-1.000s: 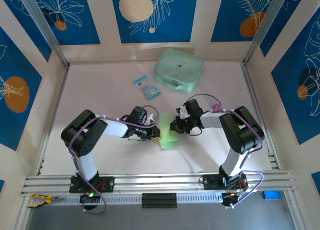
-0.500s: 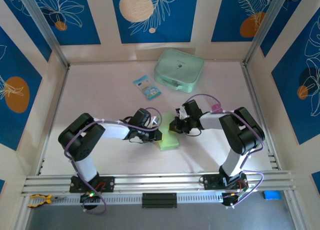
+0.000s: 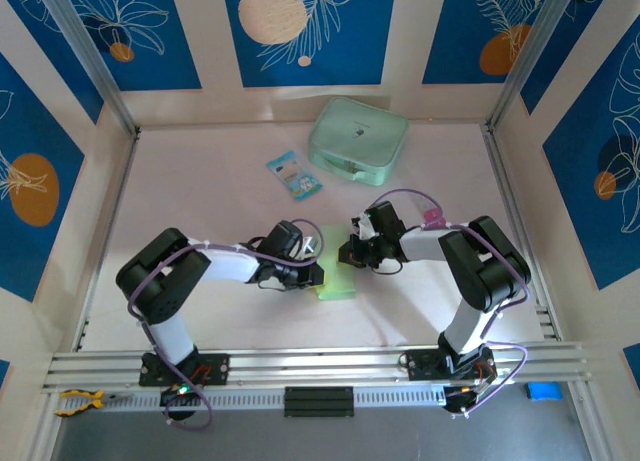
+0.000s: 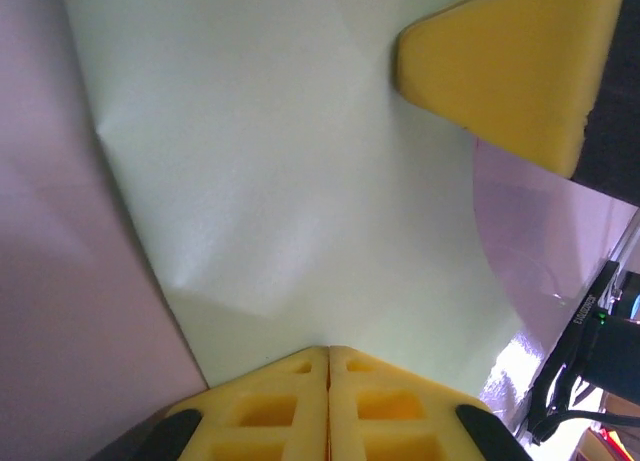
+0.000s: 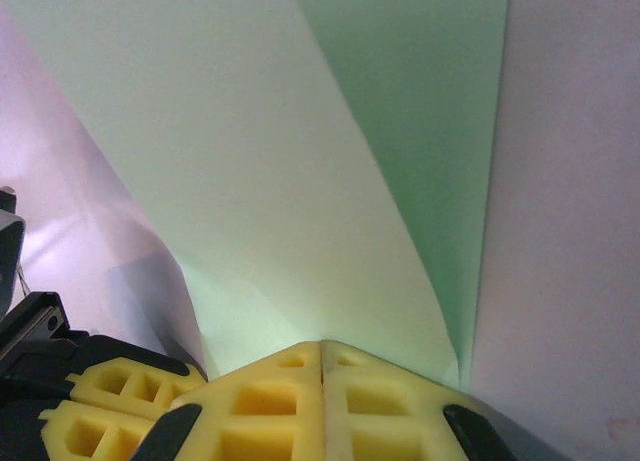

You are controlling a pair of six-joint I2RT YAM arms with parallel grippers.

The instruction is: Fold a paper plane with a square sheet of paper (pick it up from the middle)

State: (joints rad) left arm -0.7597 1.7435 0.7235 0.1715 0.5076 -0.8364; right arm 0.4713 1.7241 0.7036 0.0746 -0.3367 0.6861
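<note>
Both arms reach in over the middle of the table (image 3: 200, 211), and their tips meet at the green paper (image 3: 338, 283). The paper lies on the table just near of centre, between the two grippers. It is already creased: from above it looks like a small folded block, not a full square.

The left gripper (image 3: 316, 274) comes in from the left with its tip at the paper's left edge. From its wrist camera, the left gripper (image 4: 328, 353) has its yellow pads pressed together with no gap along the seam. The paper (image 4: 290, 181) runs right up to the tips and shows faint diagonal creases. I can't tell if paper is pinched between the pads or only pressed down.

The right gripper (image 3: 346, 253) comes in from the right with its tip at the paper's right edge. From its wrist camera, the right gripper (image 5: 322, 346) is also closed tight, seam shut. The paper (image 5: 250, 151) ahead of it has a raised flap, lighter face on the left and darker shaded face on the right. The fold line runs down toward the tips. Again I can't tell whether it is pinching or just touching.

From the left wrist, one of the right gripper's fingers (image 4: 500, 66) sits on the paper's edge.

A mint zip case (image 3: 357, 139) sits at the far side, right of centre. A small blue-and-white packet (image 3: 294, 174) lies just left and near of it. Both are well apart from the paper.
</note>
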